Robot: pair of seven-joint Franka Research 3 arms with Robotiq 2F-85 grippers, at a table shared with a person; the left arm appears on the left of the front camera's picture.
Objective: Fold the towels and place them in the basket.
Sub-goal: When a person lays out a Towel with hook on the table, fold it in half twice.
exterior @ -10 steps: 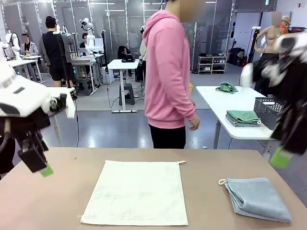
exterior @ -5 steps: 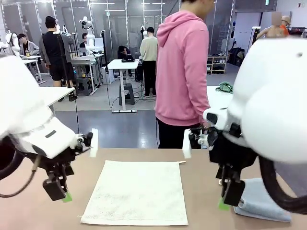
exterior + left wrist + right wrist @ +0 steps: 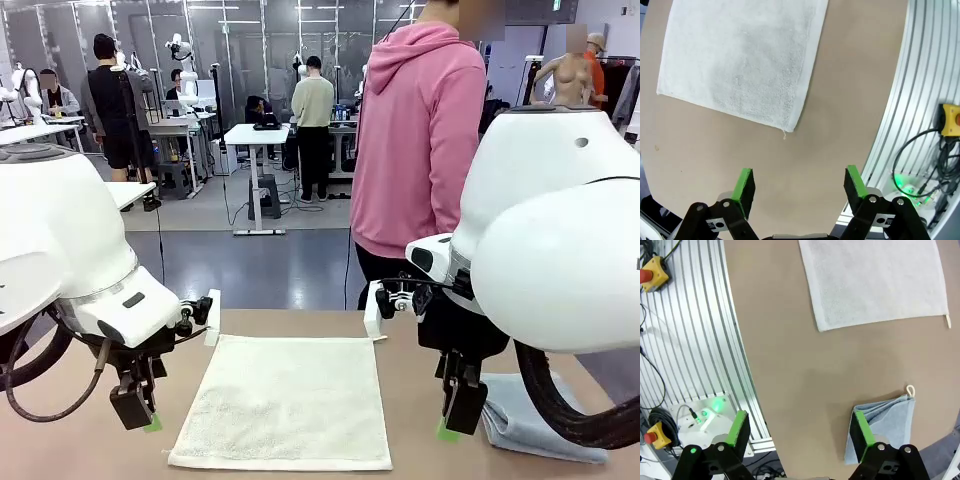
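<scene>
Here, the table (image 3: 60, 445) carries the cream terry towel (image 3: 285, 400) spread flat at centre, with the folded blue-grey towel (image 3: 892, 425) apart at its 4 o'clock. The left gripper (image 3: 799, 172) at the cream towel's 8 o'clock and the right gripper (image 3: 799, 417) at 4 o'clock both hang released, empty.

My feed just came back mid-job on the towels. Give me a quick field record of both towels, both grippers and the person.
cream towel: spread flat, unfolded, mid-table
blue-grey towel: folded, white loop at one corner, to the robot's right of the cream towel
left gripper: open, empty, over bare table left of the cream towel
right gripper: open, empty, between the two towels
person: pink hoodie, standing at the far side
left to do: cream towel not yet folded
</scene>
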